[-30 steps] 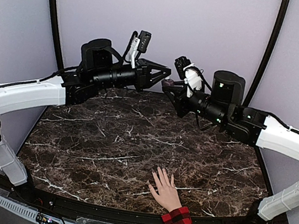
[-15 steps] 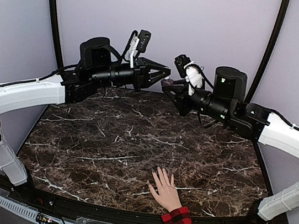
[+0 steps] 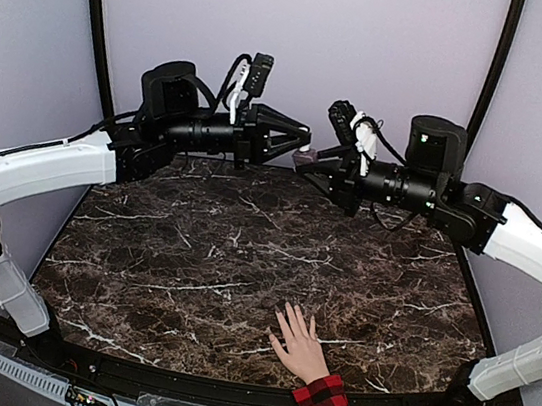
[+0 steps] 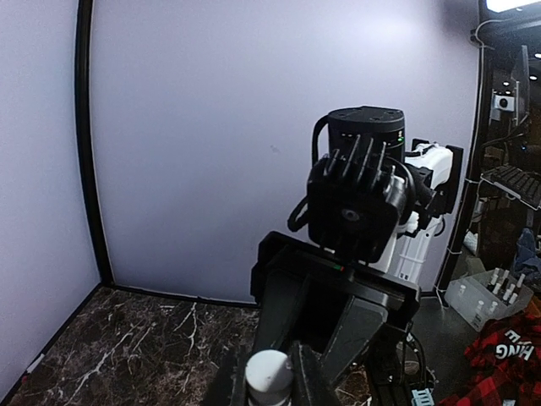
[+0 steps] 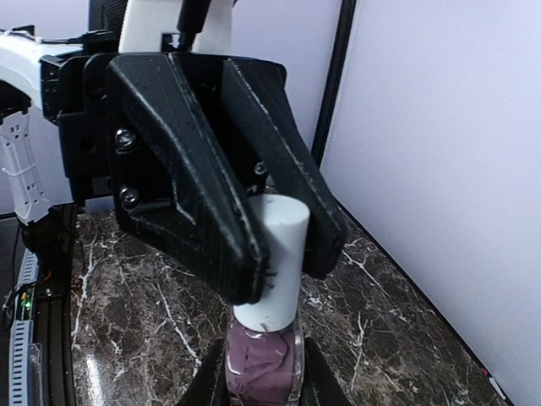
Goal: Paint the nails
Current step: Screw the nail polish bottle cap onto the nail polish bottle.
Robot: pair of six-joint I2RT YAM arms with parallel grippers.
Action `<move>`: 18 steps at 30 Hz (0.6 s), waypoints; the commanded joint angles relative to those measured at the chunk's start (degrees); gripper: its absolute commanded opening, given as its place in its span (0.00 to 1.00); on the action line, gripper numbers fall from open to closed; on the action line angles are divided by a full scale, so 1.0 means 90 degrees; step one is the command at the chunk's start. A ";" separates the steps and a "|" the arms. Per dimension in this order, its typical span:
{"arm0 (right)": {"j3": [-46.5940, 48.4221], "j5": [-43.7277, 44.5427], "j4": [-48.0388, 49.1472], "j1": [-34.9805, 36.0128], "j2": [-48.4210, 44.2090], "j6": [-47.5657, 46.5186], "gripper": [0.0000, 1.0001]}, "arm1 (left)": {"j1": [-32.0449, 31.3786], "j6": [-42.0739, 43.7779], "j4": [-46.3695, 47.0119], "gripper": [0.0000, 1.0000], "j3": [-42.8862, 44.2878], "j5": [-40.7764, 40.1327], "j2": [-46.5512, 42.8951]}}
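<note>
Left tool [image 3: 300, 137] pinches the cap [image 5: 279, 245]; right tool [image 3: 307, 165] clamps the bottle [image 5: 264, 359] of purple polish, both high over the worktop's [image 3: 195, 243] far side. Best to twist the cap about its own axis, bottle held steady, then draw straight off. Nails [image 3: 284, 311] wait on the hand [image 3: 300, 343] lying flat at the near edge, well apart.

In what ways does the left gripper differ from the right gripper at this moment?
The left gripper clamps the white cap; the right gripper clamps the purple bottle body. The left gripper reaches in from the left, the right gripper from the right. Both are shut, high above the table.
</note>
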 commanded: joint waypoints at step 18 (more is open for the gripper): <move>0.0603 -0.3810 0.1287 -0.0159 -0.0174 -0.0131 0.00 | -0.0259 0.0466 -0.0568 0.00 0.0076 0.3161 0.0432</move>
